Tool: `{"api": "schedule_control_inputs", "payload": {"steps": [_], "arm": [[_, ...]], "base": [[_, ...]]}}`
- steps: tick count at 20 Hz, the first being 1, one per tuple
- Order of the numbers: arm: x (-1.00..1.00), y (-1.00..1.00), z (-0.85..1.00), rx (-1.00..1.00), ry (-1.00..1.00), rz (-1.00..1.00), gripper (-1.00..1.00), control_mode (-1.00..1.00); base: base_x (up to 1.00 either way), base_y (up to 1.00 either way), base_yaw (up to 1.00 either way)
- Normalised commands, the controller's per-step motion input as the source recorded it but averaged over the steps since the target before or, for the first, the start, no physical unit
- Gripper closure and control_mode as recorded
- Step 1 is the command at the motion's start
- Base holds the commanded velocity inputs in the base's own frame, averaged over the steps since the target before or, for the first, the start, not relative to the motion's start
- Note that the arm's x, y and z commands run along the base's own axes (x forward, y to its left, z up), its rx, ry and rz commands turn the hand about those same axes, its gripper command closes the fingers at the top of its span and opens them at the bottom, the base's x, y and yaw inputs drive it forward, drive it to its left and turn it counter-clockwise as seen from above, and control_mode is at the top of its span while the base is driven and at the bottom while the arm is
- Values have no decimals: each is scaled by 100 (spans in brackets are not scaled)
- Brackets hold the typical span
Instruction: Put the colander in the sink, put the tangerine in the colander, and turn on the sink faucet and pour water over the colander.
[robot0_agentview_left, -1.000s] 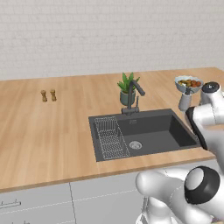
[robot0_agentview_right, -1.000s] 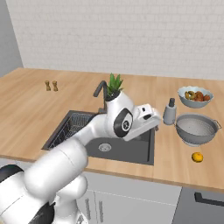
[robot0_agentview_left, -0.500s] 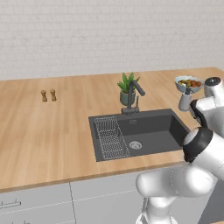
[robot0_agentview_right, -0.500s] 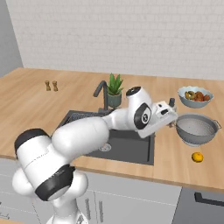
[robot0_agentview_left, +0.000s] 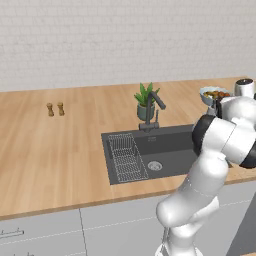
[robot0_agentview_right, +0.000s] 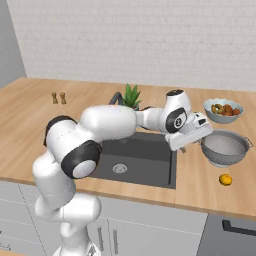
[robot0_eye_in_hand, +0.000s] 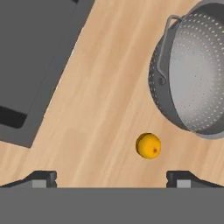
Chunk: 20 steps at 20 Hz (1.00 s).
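Sitting upright, mouth up — colander (robot0_agentview_right: 226, 148) beside tangerine (robot0_agentview_right: 225, 179)

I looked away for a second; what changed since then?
The arm swung right, carrying the open gripper from above the sink toward the colander. Colander, tangerine and faucet stayed put; nothing was grasped.
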Motion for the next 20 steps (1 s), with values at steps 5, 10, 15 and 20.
{"api": "schedule_control_inputs", "payload": {"steps": [5,10,15,20], "arm": [[34,-32,-14,5,3,4,-100,-100],[19,-24,-27,1,0,2,-100,-100],[22,-10,-30,0,0,0,-100,-100],[26,-5,-25,0,0,0,-100,-100]], "base": [[0,0,0],[0,0,0],[0,0,0],[0,0,0]]}}
